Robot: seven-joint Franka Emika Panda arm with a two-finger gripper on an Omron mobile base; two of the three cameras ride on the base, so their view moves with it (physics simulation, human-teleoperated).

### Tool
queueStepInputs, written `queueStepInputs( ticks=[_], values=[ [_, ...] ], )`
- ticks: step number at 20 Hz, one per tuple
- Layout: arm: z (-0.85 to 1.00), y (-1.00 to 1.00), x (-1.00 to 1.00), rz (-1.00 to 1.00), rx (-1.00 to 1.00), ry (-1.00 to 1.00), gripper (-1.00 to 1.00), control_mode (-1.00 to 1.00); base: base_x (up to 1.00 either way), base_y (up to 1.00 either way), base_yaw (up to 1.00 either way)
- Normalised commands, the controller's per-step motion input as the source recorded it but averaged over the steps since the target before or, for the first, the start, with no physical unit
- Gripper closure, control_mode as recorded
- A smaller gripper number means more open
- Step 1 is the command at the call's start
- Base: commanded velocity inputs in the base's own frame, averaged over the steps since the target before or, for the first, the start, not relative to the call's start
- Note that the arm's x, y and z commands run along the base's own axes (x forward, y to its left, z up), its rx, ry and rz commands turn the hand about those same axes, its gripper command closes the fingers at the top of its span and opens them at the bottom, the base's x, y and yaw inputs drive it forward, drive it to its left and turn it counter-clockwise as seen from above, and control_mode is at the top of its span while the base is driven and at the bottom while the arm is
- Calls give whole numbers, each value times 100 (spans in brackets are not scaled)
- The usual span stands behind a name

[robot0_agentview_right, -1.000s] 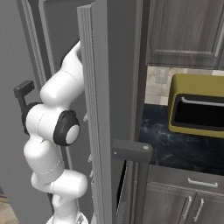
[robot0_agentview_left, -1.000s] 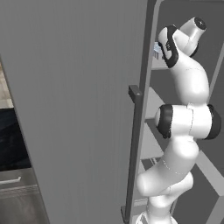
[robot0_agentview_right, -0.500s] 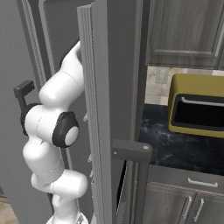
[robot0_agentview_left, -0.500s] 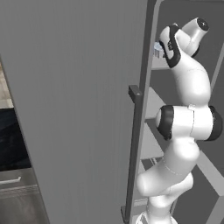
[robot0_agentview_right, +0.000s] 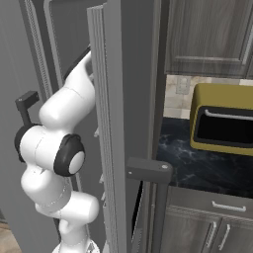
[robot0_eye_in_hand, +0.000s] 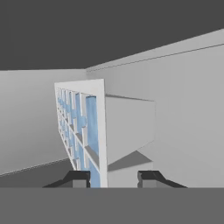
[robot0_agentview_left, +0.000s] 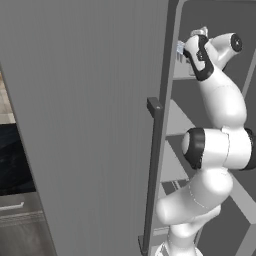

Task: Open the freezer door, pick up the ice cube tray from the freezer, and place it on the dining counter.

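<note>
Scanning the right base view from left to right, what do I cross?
Robot arm → edge of the open freezer door → dark bar handle → marble countertop → yellow microwave-like appliance.

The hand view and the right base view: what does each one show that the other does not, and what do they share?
The hand view alone shows the ice cube tray, seen edge-on between the open gripper fingertips. The right base view alone shows the yellow oven, the black counter, the cabinets and the freezer door. Both show the freezer interior.
</note>
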Motion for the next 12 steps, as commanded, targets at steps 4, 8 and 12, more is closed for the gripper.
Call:
queueStepInputs(
  ticks=[4, 8, 12],
  values=[
    [3, 3, 0, 0, 0, -11, 100, -100, 0, 0, 0],
    [19, 1, -2, 0, 0, 0, 100, -100, 0, 0, 0],
    [20, 10, -14, 0, 0, 1, 100, -100, 0, 0, 0]
  ],
)
